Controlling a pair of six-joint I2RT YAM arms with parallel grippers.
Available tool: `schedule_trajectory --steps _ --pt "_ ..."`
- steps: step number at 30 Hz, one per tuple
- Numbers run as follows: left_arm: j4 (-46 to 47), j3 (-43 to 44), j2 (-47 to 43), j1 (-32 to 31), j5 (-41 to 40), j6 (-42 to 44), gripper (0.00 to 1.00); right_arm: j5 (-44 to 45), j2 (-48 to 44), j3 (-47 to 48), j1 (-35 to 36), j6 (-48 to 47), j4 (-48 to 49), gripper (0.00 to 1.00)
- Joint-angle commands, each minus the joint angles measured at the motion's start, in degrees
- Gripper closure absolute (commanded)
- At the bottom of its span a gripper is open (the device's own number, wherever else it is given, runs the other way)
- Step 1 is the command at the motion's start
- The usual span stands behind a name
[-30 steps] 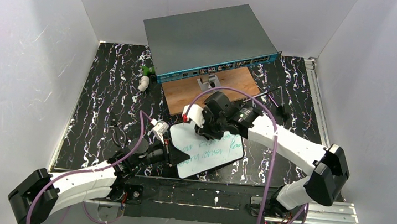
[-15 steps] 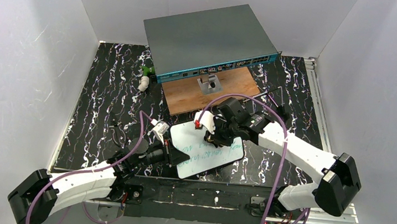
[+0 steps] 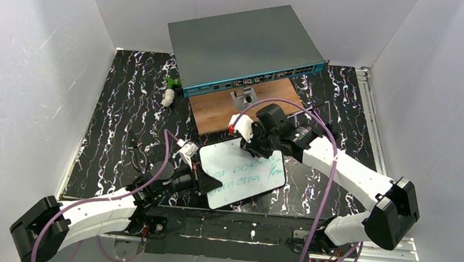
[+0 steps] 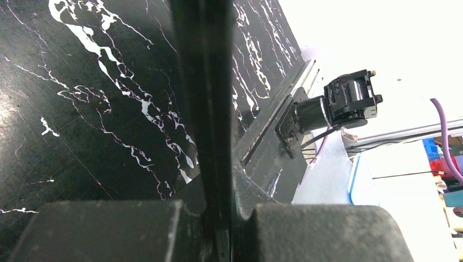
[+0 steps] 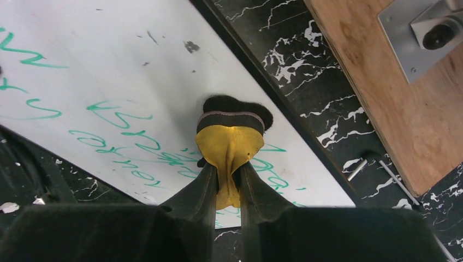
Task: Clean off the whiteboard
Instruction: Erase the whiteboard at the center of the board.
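Observation:
The whiteboard (image 3: 241, 176) is held up above the black marbled table near the front, with green handwriting across its middle and near part. My left gripper (image 3: 201, 181) is shut on its left edge; in the left wrist view the board's rim (image 4: 205, 98) runs as a dark strip between the jaws of the left gripper (image 4: 218, 218). My right gripper (image 3: 255, 145) is shut on a yellow eraser (image 5: 232, 139) with a dark felt face. The felt rests on the whiteboard (image 5: 109, 82) near its far edge, just above the green writing.
A large grey box with a teal front (image 3: 245, 41) stands at the back. A brown wooden board (image 3: 218, 111) with a metal bracket (image 3: 244, 98) lies just beyond the whiteboard. A small white and green object (image 3: 169, 92) sits at the back left. A small metal pin (image 5: 357, 169) lies beside the wooden board (image 5: 393, 98).
My right gripper moved the eraser a little to the right and toward the board's near side, then back to the far edge. The left gripper and the board have stayed put.

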Motion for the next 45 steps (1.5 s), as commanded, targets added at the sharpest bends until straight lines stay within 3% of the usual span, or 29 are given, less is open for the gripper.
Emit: schedule_trajectory --steps 1,6,11,18,23,25,31,37,45 --pt "1.25 1.44 -0.39 -0.44 1.31 1.83 1.00 1.59 -2.04 -0.93 -0.98 -0.73 2.07 0.99" --pt "1.83 0.78 -0.96 -0.44 1.01 1.55 1.00 -10.12 -2.52 -1.93 -0.91 -5.31 -3.83 0.99" --pt "1.14 0.82 -1.75 -0.44 1.07 1.61 1.00 -12.38 -0.94 -0.39 0.37 -5.56 -5.76 0.99" --pt "1.21 0.85 -1.77 -0.44 0.94 1.67 1.00 0.56 0.28 2.73 -0.59 2.37 1.57 0.99" --pt "1.55 1.13 -1.14 -0.47 1.20 1.71 1.00 8.41 0.07 -0.66 -2.48 2.10 5.04 0.99" --pt "1.52 1.26 -1.01 -0.45 1.34 1.74 1.00 8.06 -0.62 -2.60 -2.54 0.08 5.15 0.99" --pt "1.80 1.35 -0.94 -0.47 1.34 1.91 1.00 -4.43 -3.20 -7.01 -1.11 -6.91 0.45 0.99" --pt "2.64 1.22 -0.16 -0.45 1.17 1.83 1.00 -10.84 -2.49 -3.75 1.11 -7.50 -3.99 0.99" --pt "3.32 0.99 0.27 -0.44 1.08 1.21 1.00 4.01 -0.87 -0.60 -2.26 1.46 3.85 0.99"
